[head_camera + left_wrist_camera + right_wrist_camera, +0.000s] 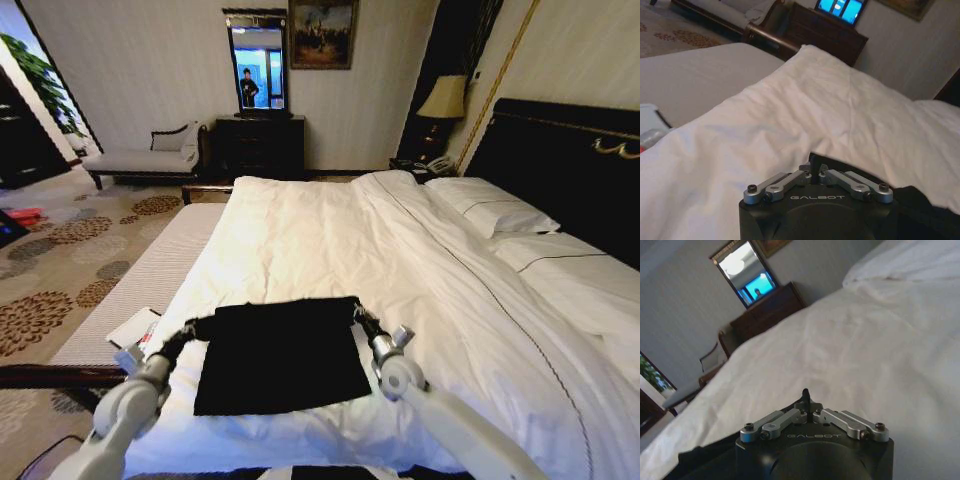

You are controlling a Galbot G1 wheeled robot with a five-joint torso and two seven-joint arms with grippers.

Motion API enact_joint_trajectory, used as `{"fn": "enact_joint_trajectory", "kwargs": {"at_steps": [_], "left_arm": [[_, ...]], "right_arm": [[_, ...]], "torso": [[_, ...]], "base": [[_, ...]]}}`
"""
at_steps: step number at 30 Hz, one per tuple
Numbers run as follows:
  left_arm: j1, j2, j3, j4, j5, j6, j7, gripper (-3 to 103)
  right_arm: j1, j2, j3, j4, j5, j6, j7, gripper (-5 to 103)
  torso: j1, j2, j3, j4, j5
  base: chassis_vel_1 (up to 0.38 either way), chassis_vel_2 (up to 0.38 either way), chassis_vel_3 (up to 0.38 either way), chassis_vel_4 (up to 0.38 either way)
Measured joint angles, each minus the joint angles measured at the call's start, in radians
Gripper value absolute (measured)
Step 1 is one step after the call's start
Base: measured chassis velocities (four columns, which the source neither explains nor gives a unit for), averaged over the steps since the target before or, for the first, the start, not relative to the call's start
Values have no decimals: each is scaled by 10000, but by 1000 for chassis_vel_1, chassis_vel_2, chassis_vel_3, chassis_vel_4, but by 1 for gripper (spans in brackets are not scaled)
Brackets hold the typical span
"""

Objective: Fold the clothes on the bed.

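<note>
From the head camera, the black T-shirt [280, 355] is seen lying on the white duvet near the foot of the bed [420, 250], folded into a rough rectangle with its far edge stretched in a straight line. That edge is held at both ends — the left gripper [200, 327] at its left corner, the right gripper [357, 313] at its right corner. A white booklet [133, 327] rests on the grey bench just beside the left arm. Against the far wall a dark dresser [258, 145] with a mirror [258, 65] is visible, a pale chaise longue [150, 158] to its left and a lamp [444, 100] by the dark headboard [560, 160].

In the left wrist view, the left gripper [814, 172] is shown with its fingers drawn together on a pinch of the black fabric [920, 205], which trails off to one side over the white duvet [840, 110].

In the right wrist view, the right gripper [806, 400] is likewise closed down, a small tip of dark cloth gripped between its fingers — more of the T-shirt [705, 460] lies beside the gripper body.
</note>
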Motion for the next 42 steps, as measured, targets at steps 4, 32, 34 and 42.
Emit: {"fn": "enact_joint_trajectory", "kwargs": {"at_steps": [4, 32, 34, 42], "left_arm": [[182, -117, 120, 52, 278, 46, -16, 0], [959, -211, -293, -1247, 1546, -148, 783, 16], [865, -246, -604, -1574, 1299, -190, 936, 27], [-1342, -529, -837, -373, -1049, 933, 131, 59]], "right_arm": [[-533, 1, 51, -1, -293, 2, 15, 0], [-2087, 429, 1465, 278, -1202, 467, -487, 17], [-2223, 460, 1798, 571, -1159, 473, -486, 27], [-1235, 788, 2398, 291, -743, 325, 15, 65]], "torso": [[0, 0, 1, -3, -2], [2, -2, 3, 2, -1], [2, -2, 2, -1, -2], [5, -3, 4, -1, -2]], "base": [[0, 0, 0, 0], [0, 0, 0, 0], [0, 0, 0, 0], [0, 0, 0, 0]]}}
